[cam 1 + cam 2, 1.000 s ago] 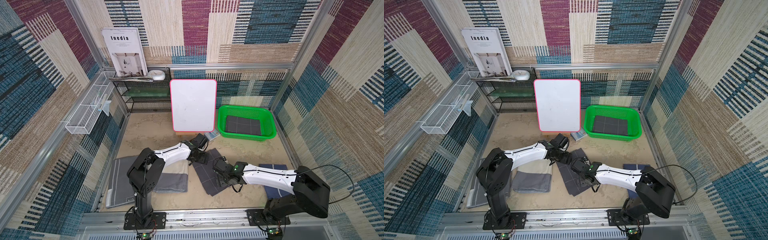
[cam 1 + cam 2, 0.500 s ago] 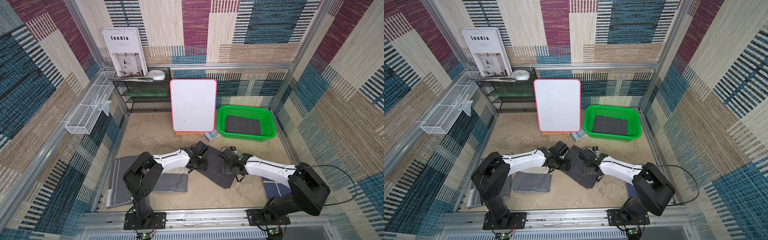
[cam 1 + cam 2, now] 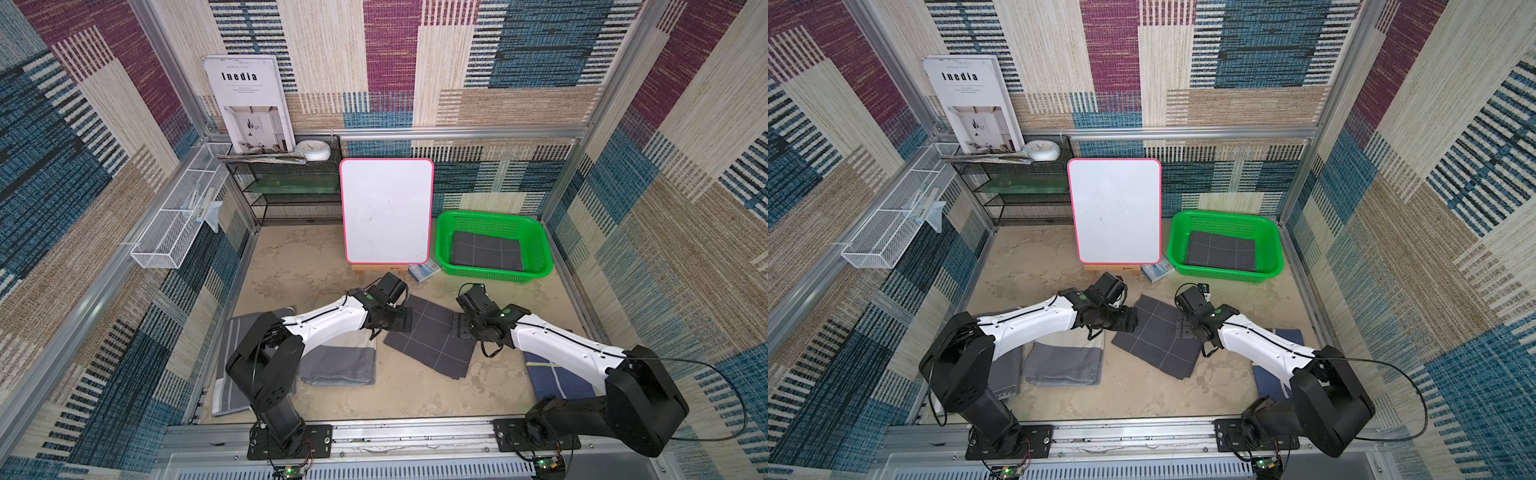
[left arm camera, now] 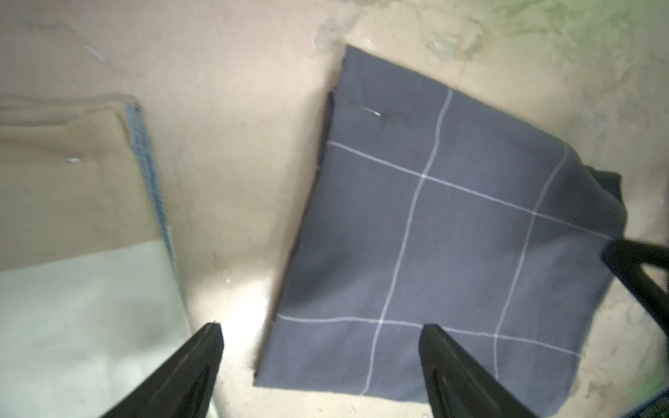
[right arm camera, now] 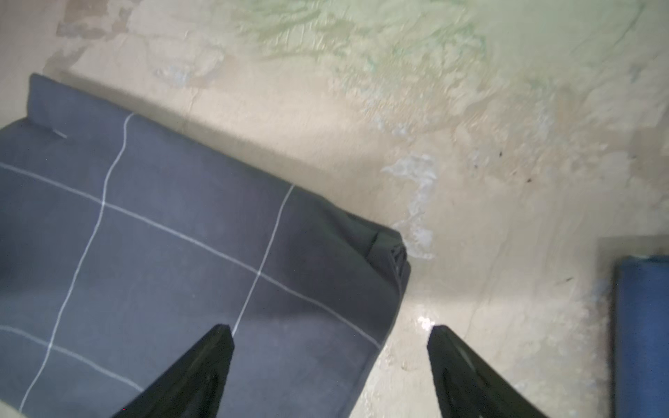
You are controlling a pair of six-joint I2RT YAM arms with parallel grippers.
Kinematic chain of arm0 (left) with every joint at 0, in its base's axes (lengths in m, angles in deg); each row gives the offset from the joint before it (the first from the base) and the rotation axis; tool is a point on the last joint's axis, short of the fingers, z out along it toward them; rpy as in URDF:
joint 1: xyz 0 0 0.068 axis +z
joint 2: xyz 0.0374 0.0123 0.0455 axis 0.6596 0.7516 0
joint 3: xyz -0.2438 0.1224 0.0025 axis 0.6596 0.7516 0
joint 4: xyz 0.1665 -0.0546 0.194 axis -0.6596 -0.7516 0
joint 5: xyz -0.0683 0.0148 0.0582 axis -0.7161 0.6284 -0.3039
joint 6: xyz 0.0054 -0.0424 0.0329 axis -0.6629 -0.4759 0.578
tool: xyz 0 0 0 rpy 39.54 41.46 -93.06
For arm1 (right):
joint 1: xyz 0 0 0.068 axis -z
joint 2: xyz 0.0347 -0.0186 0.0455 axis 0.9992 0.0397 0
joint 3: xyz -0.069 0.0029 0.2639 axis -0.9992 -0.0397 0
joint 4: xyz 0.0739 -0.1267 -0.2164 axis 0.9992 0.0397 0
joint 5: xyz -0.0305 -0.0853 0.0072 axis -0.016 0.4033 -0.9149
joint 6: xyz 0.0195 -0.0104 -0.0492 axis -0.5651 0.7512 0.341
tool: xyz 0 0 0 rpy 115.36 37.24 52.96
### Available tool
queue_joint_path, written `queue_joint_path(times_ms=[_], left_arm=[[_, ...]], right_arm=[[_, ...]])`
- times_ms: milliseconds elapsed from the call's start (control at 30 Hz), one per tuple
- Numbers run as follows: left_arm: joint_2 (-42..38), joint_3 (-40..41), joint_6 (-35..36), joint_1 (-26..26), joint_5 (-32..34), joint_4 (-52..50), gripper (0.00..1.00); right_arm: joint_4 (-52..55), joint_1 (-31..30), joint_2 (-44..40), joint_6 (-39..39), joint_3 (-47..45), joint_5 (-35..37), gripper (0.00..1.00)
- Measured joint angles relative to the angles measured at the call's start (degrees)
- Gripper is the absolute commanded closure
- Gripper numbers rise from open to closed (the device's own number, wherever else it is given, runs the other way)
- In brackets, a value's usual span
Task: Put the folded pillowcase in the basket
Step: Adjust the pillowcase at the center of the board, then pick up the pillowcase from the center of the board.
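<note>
Both top views showed me the worn beige tabletop (image 3: 299, 266) carrying everything. Largest item on it: the pink-rimmed whiteboard (image 3: 386, 212), propped upright at the back. Just beside it stood the green basket (image 3: 490, 275), already holding one dark checked cloth (image 3: 486, 251) flat on its bottom.

The folded pillowcase (image 3: 432, 340), dark grey with thin white grid lines, was not in the basket. It lay flat on the table, turned at an angle, between the two arms and well apart from the basket. A grey and cream folded cloth (image 3: 338, 365) lay near the left arm; a navy one (image 3: 557, 378) was partly hidden under the right arm.

Left gripper (image 4: 320, 329): jaws spread wide, nothing between them, straddling one edge of the pillowcase (image 4: 434, 235), with one finger over the fabric and one over bare table.

Right gripper (image 5: 329, 329): jaws likewise wide apart and empty, straddling the opposite edge (image 5: 163, 253) near a bunched corner.

Neither set of fingertips touched the cloth.
</note>
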Motion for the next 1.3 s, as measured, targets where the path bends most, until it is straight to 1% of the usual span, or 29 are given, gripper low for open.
queue_joint_path(times_ms=[67,100,167,367,467,567,700,767,900,1033,1100,1200,1233,1300], left_arm=[[1.5,-1.3,1.2,1.1,-0.1,-0.4,0.11],[2.3,-2.1,1.8,1.2,-0.3,-0.6,0.14],[3.6,-3.3,2.9,1.2,-1.3,-0.4,0.23],[6.6,-3.7,3.2,1.3,-3.0,0.9,0.27],[7.7,-4.0,3.1,1.2,-3.0,1.0,0.32],[8.7,-4.6,3.1,0.9,-3.0,1.4,0.39],[10.2,-4.9,3.0,0.3,-3.0,1.7,0.55],[10.5,-4.3,2.7,-0.3,-2.8,2.4,0.63],[10.2,-2.5,1.2,-1.3,-1.7,5.3,0.84],[9.4,-1.0,-0.5,-1.9,-1.5,7.5,1.0],[8.5,-0.1,-1.1,-2.4,-1.0,7.9,1.0],[6.4,0.8,-2.1,-3.4,0.0,7.5,1.0],[5.6,0.9,-2.4,-3.8,0.2,7.5,1.0],[4.2,0.9,-3.2,-4.3,0.7,7.5,1.0]], right_arm=[[0.6,0.0,-1.4,-0.9,-1.1,-1.6,0.12],[1.0,0.0,-2.1,-1.3,-1.8,-2.5,0.13],[1.4,0.0,-3.2,-2.5,-3.4,-4.0,0.14],[1.1,0.0,-4.0,-5.3,-7.5,-8.0,0.2],[-0.3,0.0,-3.2,-5.5,-8.4,-9.1,0.26],[-1.7,0.0,-2.3,-5.5,-8.9,-9.8,0.32],[-3.3,0.1,-1.4,-5.5,-9.3,-9.8,0.4],[-4.1,0.1,-1.3,-5.4,-9.6,-9.3,0.45],[-6.6,0.1,-0.9,-5.5,-10.1,-8.8,0.59],[-8.2,0.1,-0.8,-5.8,-10.5,-8.8,0.79],[-8.4,0.1,-1.3,-6.1,-10.6,-9.0,0.85],[-7.8,0.0,-3.0,-6.3,-10.4,-8.3,0.97],[-7.3,0.2,-3.8,-6.4,-10.1,-8.0,1.0],[-6.4,0.2,-5.3,-6.2,-9.0,-7.6,1.0]])
